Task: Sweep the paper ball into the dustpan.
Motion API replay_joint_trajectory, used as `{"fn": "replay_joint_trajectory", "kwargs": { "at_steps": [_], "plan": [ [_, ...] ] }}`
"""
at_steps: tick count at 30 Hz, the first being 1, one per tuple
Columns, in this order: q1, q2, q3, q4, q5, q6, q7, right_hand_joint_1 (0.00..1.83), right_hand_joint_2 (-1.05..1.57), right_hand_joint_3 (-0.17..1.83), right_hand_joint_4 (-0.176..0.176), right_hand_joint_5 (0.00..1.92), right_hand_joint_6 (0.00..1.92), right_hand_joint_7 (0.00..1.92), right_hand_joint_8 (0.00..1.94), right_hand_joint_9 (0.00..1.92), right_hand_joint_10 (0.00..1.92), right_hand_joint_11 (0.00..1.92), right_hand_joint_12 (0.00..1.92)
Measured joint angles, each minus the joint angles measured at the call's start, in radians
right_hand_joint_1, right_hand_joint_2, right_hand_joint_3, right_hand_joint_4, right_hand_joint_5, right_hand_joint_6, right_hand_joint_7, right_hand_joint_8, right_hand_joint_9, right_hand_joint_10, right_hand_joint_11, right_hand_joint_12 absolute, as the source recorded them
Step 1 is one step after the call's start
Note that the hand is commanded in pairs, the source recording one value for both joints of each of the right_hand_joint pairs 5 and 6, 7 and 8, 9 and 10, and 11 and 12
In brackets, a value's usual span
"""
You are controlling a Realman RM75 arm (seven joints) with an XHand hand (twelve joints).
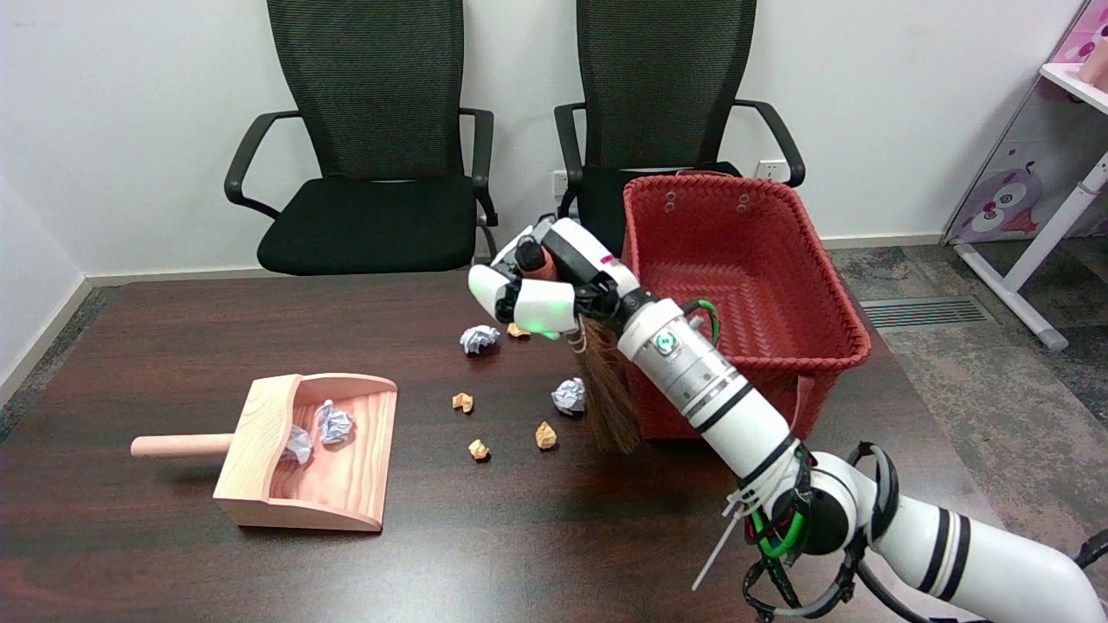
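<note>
My right hand (pixel 541 281) hangs above the table's middle and grips a small broom by its handle. The broom's brown bristles (pixel 610 394) point down, their tips just right of a white paper ball (pixel 569 395). Another white paper ball (pixel 479 338) lies below and left of the hand. Several small orange paper scraps (pixel 544 435) are scattered between them. The wooden dustpan (pixel 368 415) sits at the left with its mouth facing right and its handle (pixel 177 446) pointing left. Two white paper balls (pixel 333 424) lie inside the dustpan.
A red woven basket (pixel 853 342) stands on the table's right side, directly behind the arm and broom. Two black office chairs (pixel 372 199) stand beyond the table's far edge. A white shelf (pixel 1052 216) is at the far right.
</note>
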Motion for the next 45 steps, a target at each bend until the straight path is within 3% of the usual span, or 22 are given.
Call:
{"fn": "replay_joint_trajectory", "kwargs": {
  "at_steps": [21, 22, 23, 45],
  "plan": [
    [0.094, -0.022, -0.087, 0.139, -0.018, 0.041, 0.01, 0.87, 0.86, 1.58, 0.141, 1.92, 1.92, 1.92, 1.92, 1.92, 1.92, 1.92, 1.92],
    [0.1, -0.025, -0.092, 0.148, -0.018, 0.043, 0.013, 0.87, 0.85, 1.59, 0.124, 1.92, 1.92, 1.92, 1.92, 1.92, 1.92, 1.92, 1.92],
    [0.106, -0.03, -0.098, 0.158, -0.018, 0.045, 0.017, 0.86, 0.84, 1.6, 0.033, 1.92, 1.92, 1.92, 1.92, 1.92, 1.92, 1.92, 1.92],
    [0.224, -0.165, -0.169, 0.332, -0.017, 0.084, 0.196, 0.81, 0.75, 1.61, 0.023, 1.92, 1.92, 1.92, 1.92, 1.92, 1.92, 1.92, 1.92]
  ]
}}
